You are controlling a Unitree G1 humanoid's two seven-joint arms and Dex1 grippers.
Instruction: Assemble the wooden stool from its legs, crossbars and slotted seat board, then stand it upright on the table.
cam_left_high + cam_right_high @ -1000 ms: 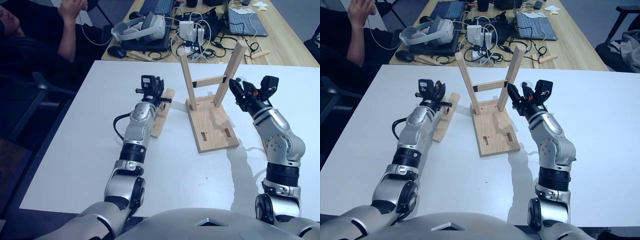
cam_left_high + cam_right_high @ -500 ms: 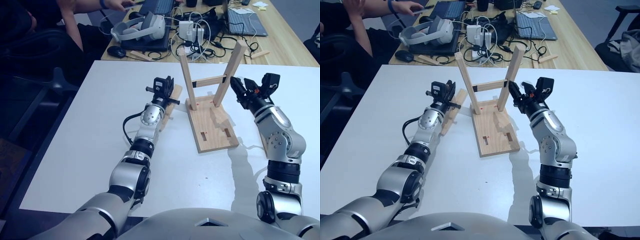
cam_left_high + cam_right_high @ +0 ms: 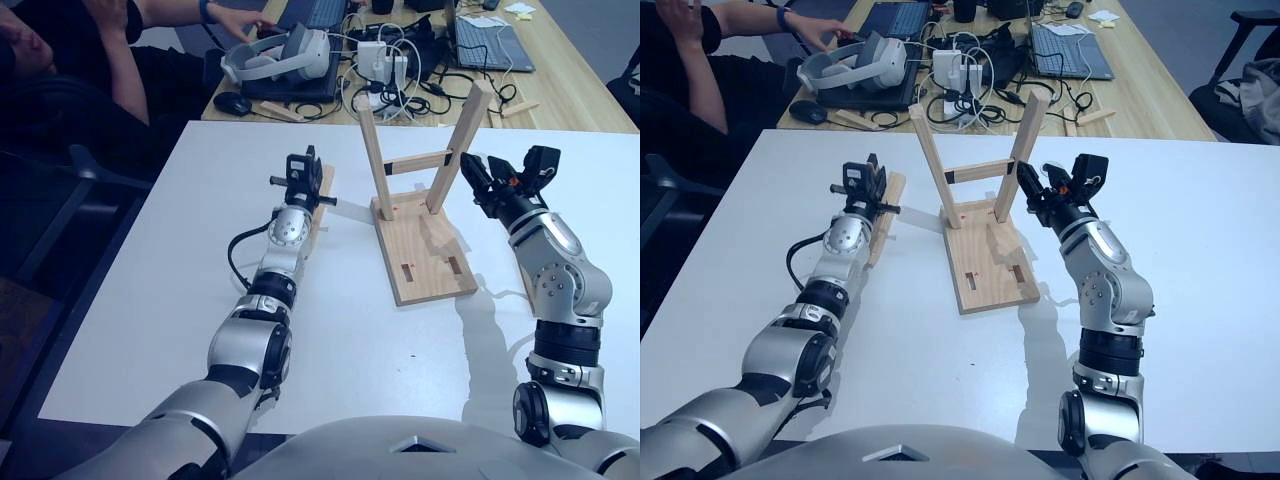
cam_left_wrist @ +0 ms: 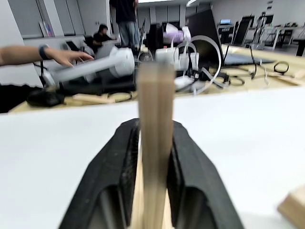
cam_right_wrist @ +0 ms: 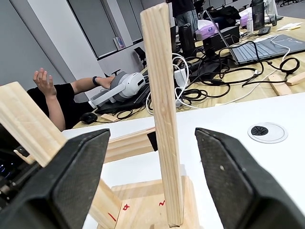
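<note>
Moved: the left gripper (image 3: 303,172) has swung back toward frame left, its leg piece (image 3: 320,200) still flat on the table.
Left hold: fingers are around the short crossbar standing up from the leg piece, probably to carry it to the free slots (image 3: 405,270).
Right hold: the right gripper (image 3: 503,170), fingers spread, faces the standing leg (image 3: 458,150) just beside it, likely ready to steady it.
Board (image 3: 425,255): flat at frame centre, right of the leg piece, apart from it.

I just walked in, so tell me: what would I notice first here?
On the white table a seat board lies flat with two legs standing up from it, joined by a crossbar. The left tool is around another wooden piece beside it. The right tool is open next to the legs.
</note>
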